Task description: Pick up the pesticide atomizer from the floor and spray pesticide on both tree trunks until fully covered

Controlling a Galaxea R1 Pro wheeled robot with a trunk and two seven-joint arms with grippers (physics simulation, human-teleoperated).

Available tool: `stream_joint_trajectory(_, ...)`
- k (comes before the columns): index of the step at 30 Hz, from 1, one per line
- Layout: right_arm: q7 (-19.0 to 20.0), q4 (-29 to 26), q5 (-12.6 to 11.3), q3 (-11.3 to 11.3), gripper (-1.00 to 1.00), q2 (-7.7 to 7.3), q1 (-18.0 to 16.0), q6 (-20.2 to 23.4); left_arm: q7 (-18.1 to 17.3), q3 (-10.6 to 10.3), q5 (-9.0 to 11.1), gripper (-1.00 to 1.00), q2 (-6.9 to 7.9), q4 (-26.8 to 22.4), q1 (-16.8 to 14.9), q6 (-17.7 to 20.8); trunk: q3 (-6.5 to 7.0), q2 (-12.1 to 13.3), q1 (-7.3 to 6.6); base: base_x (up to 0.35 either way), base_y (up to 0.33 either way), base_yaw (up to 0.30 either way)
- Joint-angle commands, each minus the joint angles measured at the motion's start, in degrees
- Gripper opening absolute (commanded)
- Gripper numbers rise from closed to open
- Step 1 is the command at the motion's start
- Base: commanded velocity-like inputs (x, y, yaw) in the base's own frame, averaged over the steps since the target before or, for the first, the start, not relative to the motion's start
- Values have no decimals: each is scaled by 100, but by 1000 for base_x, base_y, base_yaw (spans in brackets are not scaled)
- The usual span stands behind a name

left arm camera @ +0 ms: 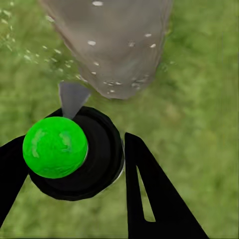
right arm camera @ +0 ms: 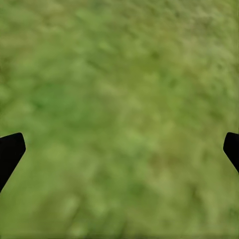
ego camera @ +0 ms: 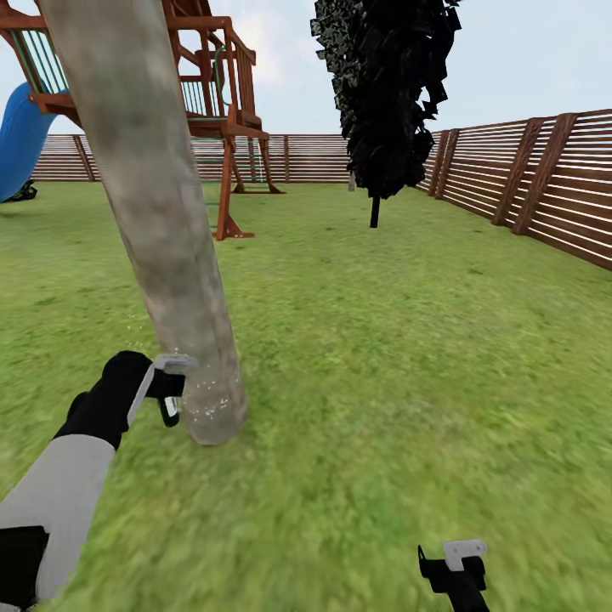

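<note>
A thick, mottled grey-tan tree trunk leans up from the lawn at the left. My left gripper hovers just beside its base, shut on the pesticide atomizer, a black round body with a bright green ball on top. The grey nozzle points at the trunk, a short gap away. White droplets speckle the trunk's foot and drift in the air next to it. My right gripper hangs open over bare grass at the lower right, its fingertips wide apart with nothing between them.
A wooden playset with a blue slide stands behind the trunk. A dark cypress-like tree rises at the back centre. A brown slat fence runs along the right and far sides. Lawn stretches to the right.
</note>
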Motion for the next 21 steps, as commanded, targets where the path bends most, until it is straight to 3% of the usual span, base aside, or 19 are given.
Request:
stream_joint_trajectory(1,-25,7,61,-38,100,-1,-2,-17,-59,15,-20,-100,216,-2,-16,27,-5,-2,-1,0,0,0)
stream_joint_trajectory(3,-25,7,61,-38,100,-1,-4,-18,-90,-5,7,-100,629,53,-85,30,-5,-2,-1,0,0,0)
stream_joint_trajectory(5,-25,7,61,-38,100,-1,-2,-17,-103,-24,6,-100,637,102,-74,7,-5,-2,-1,0,0,0)
stream_joint_trajectory(7,-25,7,61,-38,100,2,-1,-16,-111,-110,13,-100,458,129,-70,16,-5,-2,-1,0,0,0)
stream_joint_trajectory(9,-25,7,61,-38,100,1,1,-15,-111,-242,21,-100,383,132,-70,27,-5,-2,-1,0,0,0)
stream_joint_trajectory(15,-19,7,67,-38,100,-5,0,-17,-112,-291,-8,-100,547,462,43,-23,-5,-2,-1,0,0,0)
stream_joint_trajectory(21,-17,5,70,-38,100,-2,0,-17,-84,-290,-28,-100,551,461,287,-56,-5,-2,-1,100,-162,0)
